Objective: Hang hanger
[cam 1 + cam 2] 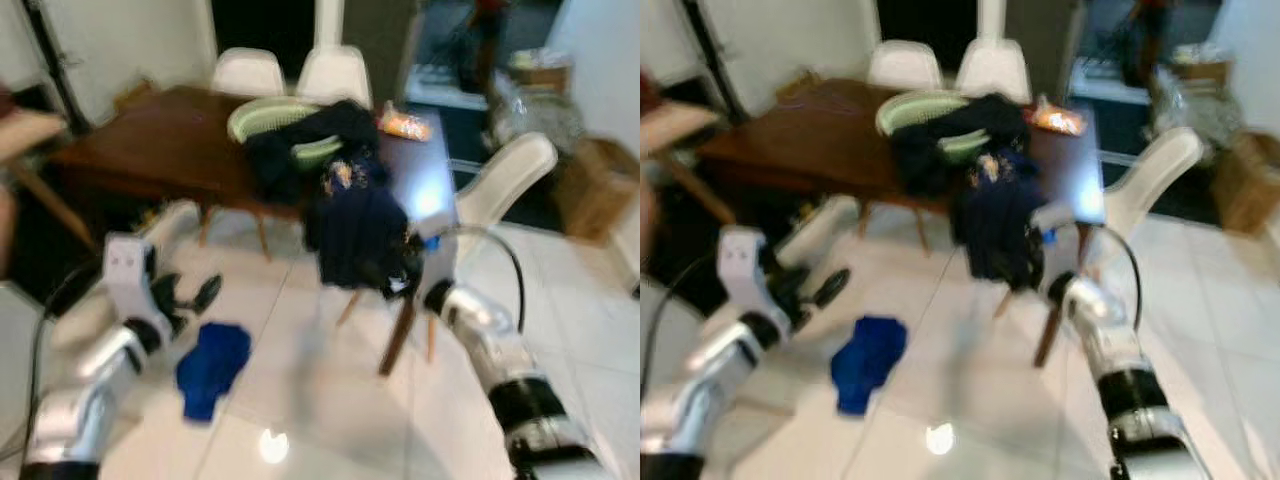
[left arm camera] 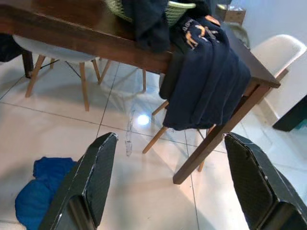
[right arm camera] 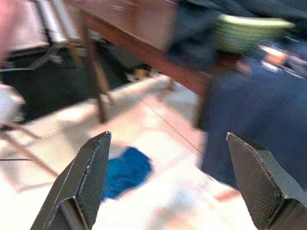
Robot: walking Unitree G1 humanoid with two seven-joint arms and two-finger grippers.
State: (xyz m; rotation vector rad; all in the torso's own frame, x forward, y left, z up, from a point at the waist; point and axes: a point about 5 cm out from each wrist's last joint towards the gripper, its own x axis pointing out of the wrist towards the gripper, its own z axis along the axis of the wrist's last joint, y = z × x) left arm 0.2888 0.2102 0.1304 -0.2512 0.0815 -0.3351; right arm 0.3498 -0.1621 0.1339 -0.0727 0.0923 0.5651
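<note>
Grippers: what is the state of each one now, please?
Left gripper: open, holding nothing.
Right gripper: open, holding nothing.

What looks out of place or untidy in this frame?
A blue cloth lies crumpled on the white floor in front of the table. Dark clothes spill out of the green basket and hang over the table's edge. A hanger is faintly visible on the table, though the head views are blurred.

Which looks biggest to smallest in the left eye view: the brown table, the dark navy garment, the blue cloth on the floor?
1. brown table
2. dark navy garment, though it hangs nearer the camera
3. blue cloth
</note>
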